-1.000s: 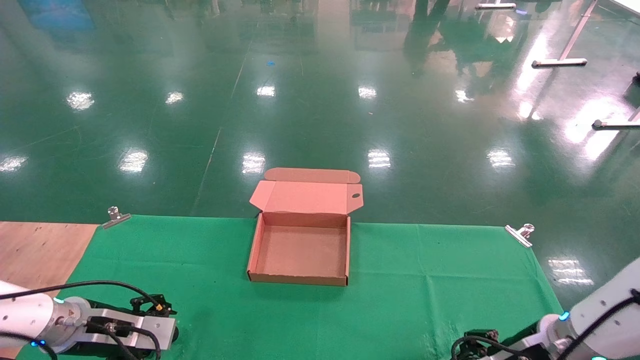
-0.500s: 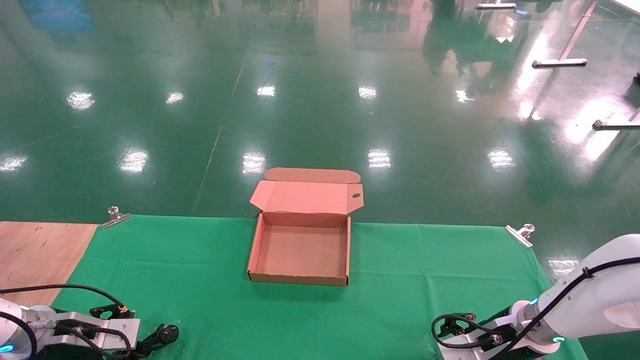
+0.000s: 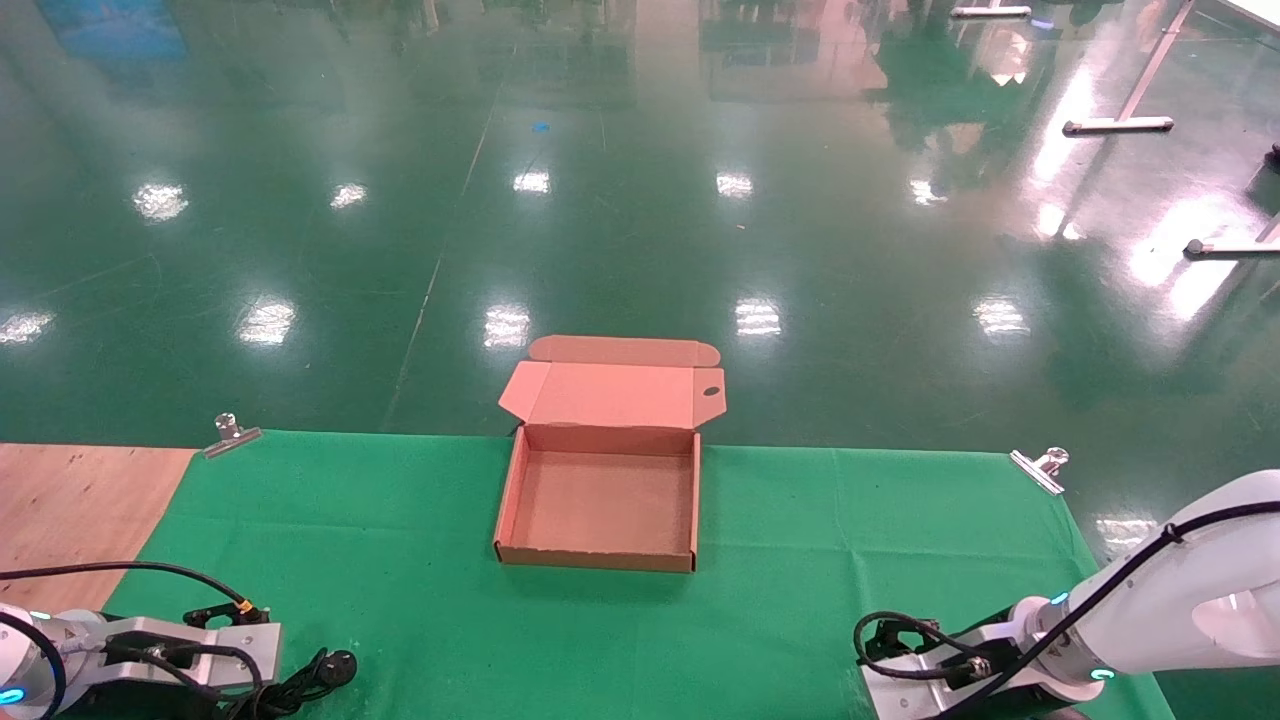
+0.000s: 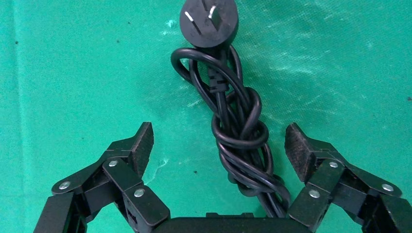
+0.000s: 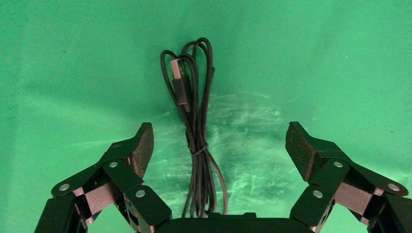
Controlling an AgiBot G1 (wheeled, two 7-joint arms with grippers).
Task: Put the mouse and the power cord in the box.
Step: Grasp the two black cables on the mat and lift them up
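The box (image 3: pixel 600 560) stands open on the green cloth, lid flap (image 3: pixel 612 393) folded back; nothing lies in its tray. The power cord (image 4: pixel 239 127), a knotted black bundle with its round plug (image 4: pixel 209 22) at the far end, lies on the cloth between the fingers of my open left gripper (image 4: pixel 218 141). Its plug (image 3: pixel 338 664) peeks out by my left wrist at the near left. My right gripper (image 5: pixel 218 143) hangs open at the near right over the mouse's thin tied cable (image 5: pixel 196 121) with its USB plug. The mouse body is hidden.
Metal clips (image 3: pixel 232 435) (image 3: pixel 1040 468) pin the cloth (image 3: pixel 850 560) at the far corners. Bare wood tabletop (image 3: pixel 70 495) shows at the left. Beyond the box the table ends, with glossy green floor behind.
My left arm has drawn back toward the near left, uncovering the cord's plug. My right arm has swung in from the right edge and now sits lower over the cloth.
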